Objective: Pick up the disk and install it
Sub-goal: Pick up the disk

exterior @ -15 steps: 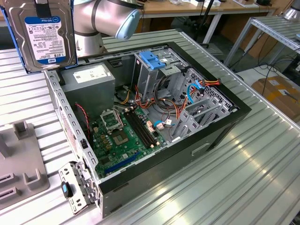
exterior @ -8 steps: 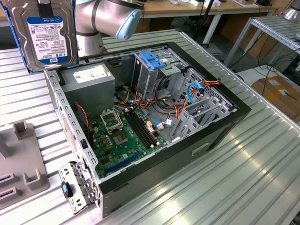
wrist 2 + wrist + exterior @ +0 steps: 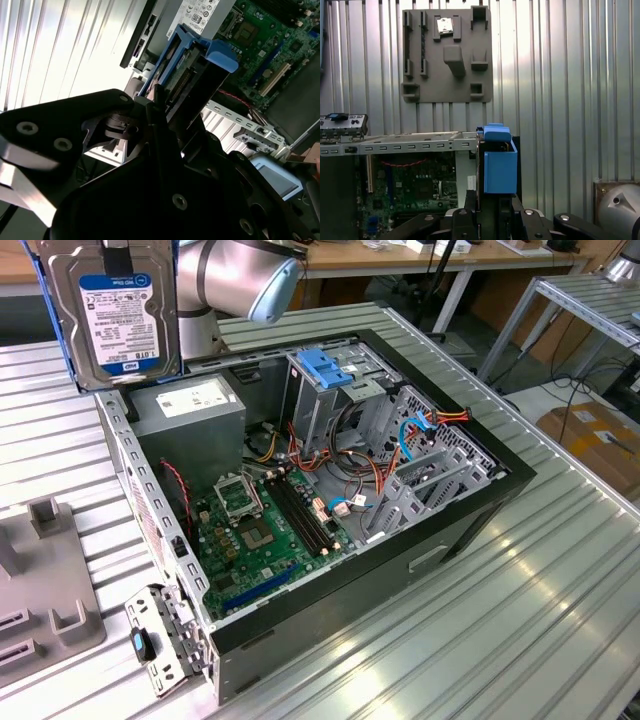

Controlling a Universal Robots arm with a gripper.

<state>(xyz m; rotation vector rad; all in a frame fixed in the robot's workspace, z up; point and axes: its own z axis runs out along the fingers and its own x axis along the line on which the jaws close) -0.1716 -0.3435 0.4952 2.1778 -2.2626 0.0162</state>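
The disk [image 3: 120, 315], a silver drive with a white-and-blue label and blue side rails, hangs upright above the table at the exterior view's far upper left, just beyond the back corner of the open computer case [image 3: 500, 490]. My gripper [image 3: 116, 258] is shut on its top edge. In both wrist views the disk [image 3: 200, 65] [image 3: 500, 167] shows edge-on between my black fingers [image 3: 159, 102], with the gripper [image 3: 492, 202] clamped around it. Below it lie the case's power supply [image 3: 200, 15] and motherboard [image 3: 415, 187].
Inside the case are a grey power-supply box [image 3: 190, 405], a green motherboard [image 3: 260, 530], loose cables and a metal drive cage with a light-blue latch [image 3: 325, 368]. A grey parts fixture [image 3: 40, 585] lies on the ribbed table at the exterior view's left. The arm's elbow [image 3: 240, 275] is behind the case.
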